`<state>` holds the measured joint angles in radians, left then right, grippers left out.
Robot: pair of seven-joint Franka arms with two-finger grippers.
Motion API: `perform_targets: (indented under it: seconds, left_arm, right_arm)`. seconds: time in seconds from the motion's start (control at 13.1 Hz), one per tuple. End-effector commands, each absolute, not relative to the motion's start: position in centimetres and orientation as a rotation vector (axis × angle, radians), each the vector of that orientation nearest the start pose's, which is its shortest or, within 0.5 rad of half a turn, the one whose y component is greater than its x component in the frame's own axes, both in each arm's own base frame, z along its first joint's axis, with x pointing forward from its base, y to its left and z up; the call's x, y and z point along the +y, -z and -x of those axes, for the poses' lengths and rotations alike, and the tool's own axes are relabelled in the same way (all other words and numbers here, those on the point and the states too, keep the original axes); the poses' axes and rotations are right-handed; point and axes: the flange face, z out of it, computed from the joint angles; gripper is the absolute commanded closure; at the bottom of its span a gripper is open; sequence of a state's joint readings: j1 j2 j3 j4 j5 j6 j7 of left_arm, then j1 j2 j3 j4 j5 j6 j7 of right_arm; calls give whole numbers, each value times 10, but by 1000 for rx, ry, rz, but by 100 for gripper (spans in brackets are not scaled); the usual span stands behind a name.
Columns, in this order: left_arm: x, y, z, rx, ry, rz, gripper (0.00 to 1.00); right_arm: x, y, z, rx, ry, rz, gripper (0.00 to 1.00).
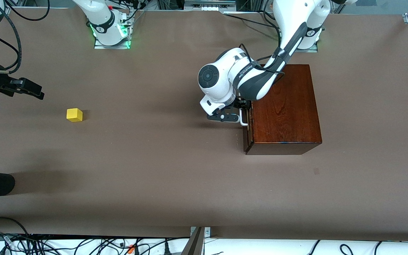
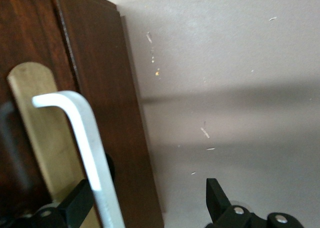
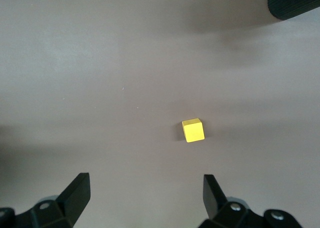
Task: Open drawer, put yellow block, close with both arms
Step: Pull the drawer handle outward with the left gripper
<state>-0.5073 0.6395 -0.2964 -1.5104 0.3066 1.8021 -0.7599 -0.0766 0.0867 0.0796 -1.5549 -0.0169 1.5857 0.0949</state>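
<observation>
Opening step, drawer [image 1: 247, 131] not yet pulled out. At the box front, left hand [image 1: 237, 114] with fingers apart around the white handle [image 2: 85, 153], one finger [image 2: 75, 208] touching the bar. Next: squeeze shut, then pull straight out. Toward the right arm's end of the worktop [image 1: 154, 170], yellow block [image 1: 74, 114] lying alone, well apart from the drawer. Up above it, right hand [image 3: 145, 198] waiting, fingers wide apart.

Front view: high, facing the arm bases, whole table [image 1: 154, 170].
Left wrist view: close on the drawer [image 2: 35, 63] handle [image 2: 92, 153]; shared with front.
Right wrist view: above the yellow block [image 3: 193, 130]; shared with front.
</observation>
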Motion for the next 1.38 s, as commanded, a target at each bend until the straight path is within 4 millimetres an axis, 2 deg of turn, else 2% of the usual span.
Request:
perform_targets:
  seconds: [0.0, 0.61, 0.92, 1.3]
  left_arm:
    - [-452, -270, -504, 175, -173, 2857, 0]
    - [-476, -281, -507, 93, -175, 3054, 0]
    - [-501, -279, -499, 67, -176, 3171, 0]
    - [-506, -281, -499, 50, -177, 3202, 0]
  right_arm:
    - [-3, -590, -572, 132, -78, 3159, 0]
    - [-4, -590, -572, 137, -76, 3156, 0]
    - [-4, -590, -572, 137, -76, 3156, 0]
    - [-4, -590, -572, 137, -76, 3156, 0]
